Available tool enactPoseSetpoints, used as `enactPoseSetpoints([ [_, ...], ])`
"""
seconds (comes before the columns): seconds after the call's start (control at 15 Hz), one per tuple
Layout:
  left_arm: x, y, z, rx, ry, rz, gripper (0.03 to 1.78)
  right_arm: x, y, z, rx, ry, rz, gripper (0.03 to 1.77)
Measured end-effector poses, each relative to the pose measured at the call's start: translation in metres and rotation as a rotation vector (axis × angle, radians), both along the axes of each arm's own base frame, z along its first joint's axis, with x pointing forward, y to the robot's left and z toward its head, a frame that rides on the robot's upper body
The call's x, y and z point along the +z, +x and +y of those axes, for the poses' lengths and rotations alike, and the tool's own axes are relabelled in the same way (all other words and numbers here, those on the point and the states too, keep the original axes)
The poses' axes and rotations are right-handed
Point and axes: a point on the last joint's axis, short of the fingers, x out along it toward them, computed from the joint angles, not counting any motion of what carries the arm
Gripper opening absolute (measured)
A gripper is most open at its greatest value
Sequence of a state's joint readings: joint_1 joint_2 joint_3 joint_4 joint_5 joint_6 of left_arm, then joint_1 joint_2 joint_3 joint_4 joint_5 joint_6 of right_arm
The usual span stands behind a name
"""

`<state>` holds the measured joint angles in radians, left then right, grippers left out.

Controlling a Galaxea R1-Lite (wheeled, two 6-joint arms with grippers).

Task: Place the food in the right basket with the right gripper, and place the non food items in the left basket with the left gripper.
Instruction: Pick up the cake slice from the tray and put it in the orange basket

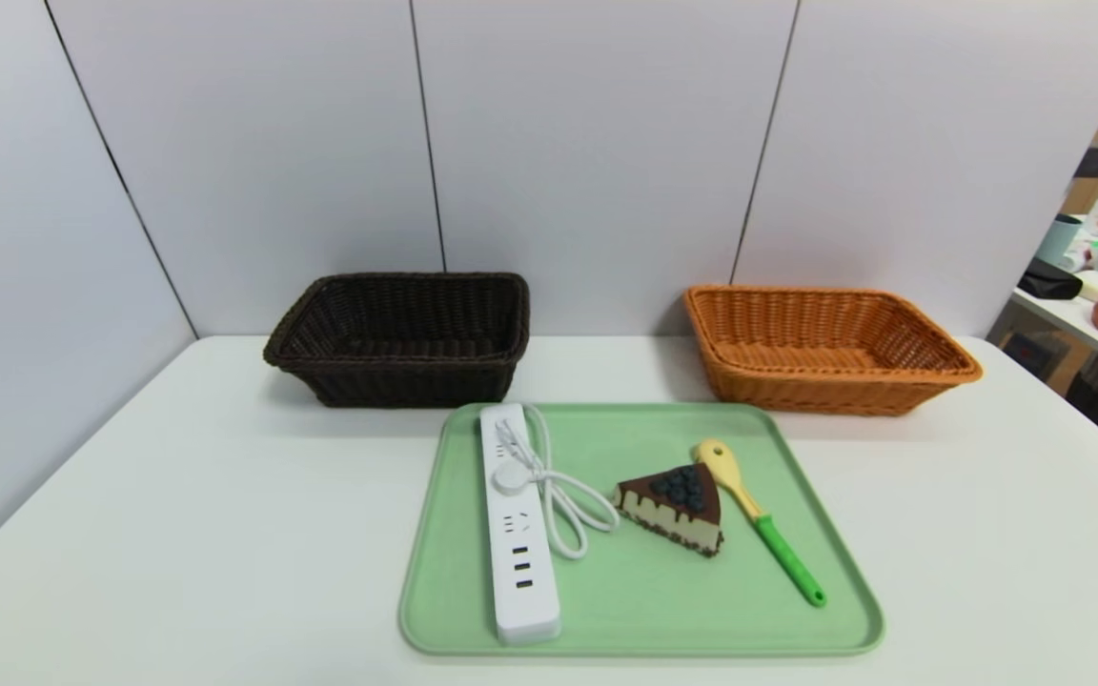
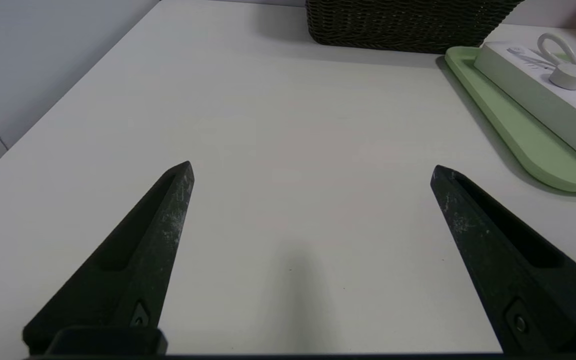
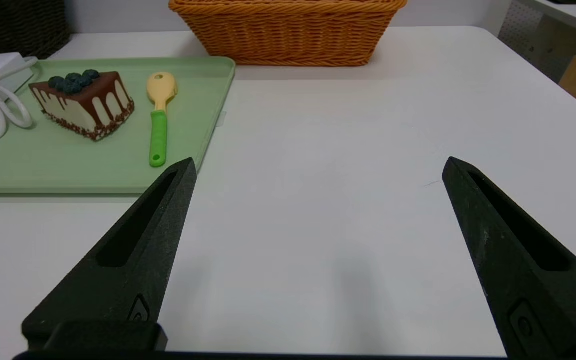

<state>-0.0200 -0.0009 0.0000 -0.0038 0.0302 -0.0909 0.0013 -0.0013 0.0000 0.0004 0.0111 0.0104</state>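
The white rectangular table fills my view, with grey panelled walls behind it. On it, at six o'clock from the table's centre, lies the pale green rounded plastic tray. At eleven o'clock from the tray sits the dark brown, almost black, woven wicker left basket, close to the tray's far corner; at one o'clock sits the orange-tan woven wicker right basket with flared sides. Nothing shows inside either basket.

On the tray, along its nine o'clock edge, lies the long white power strip, its coiled white cord looped beside it toward the tray's centre and its round plug resting on top. I can read no brand or lettering on it. Just beyond the cord, at the tray's centre, sits the small triangular toy cake slice, chocolate-brown on top with dark blueberries and cream-and-brown sides. At three o'clock from the cake lies the yellow pasta spoon with a green handle, just beside the cake.

My left gripper hangs over bare table off the tray's nine o'clock side, pointed black fingers spread wide, holding nothing. My right gripper hangs off the tray's three o'clock side, equally wide and empty.
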Motion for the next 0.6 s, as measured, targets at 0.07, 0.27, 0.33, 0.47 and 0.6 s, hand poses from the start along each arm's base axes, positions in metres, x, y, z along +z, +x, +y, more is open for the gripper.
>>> enactPoseSetpoints([
  [0.07, 0.0, 0.0, 0.0, 0.0, 0.0, 0.0, 1.69, 0.0, 0.0, 0.0, 0.002, -0.017, 0.0, 1.7],
  [0.27, 0.0, 0.0, 0.0, 0.003, 0.007, 0.0, 1.69, 0.0, 0.0, 0.0, -0.004, -0.039, 0.001, 1.7],
  [0.33, 0.002, -0.001, 0.0, 0.002, 0.015, -0.005, 1.69, 0.0, 0.0, 0.0, -0.003, -0.043, 0.001, 1.7],
  [0.47, 0.014, -0.005, 0.0, -0.002, 0.026, -0.029, 1.69, 0.0, 0.0, 0.0, 0.007, -0.097, 0.002, 1.7],
  [0.6, 0.035, -0.015, 0.0, -0.018, 0.042, -0.037, 1.69, 0.002, -0.001, 0.001, 0.029, -0.16, -0.006, 1.7],
])
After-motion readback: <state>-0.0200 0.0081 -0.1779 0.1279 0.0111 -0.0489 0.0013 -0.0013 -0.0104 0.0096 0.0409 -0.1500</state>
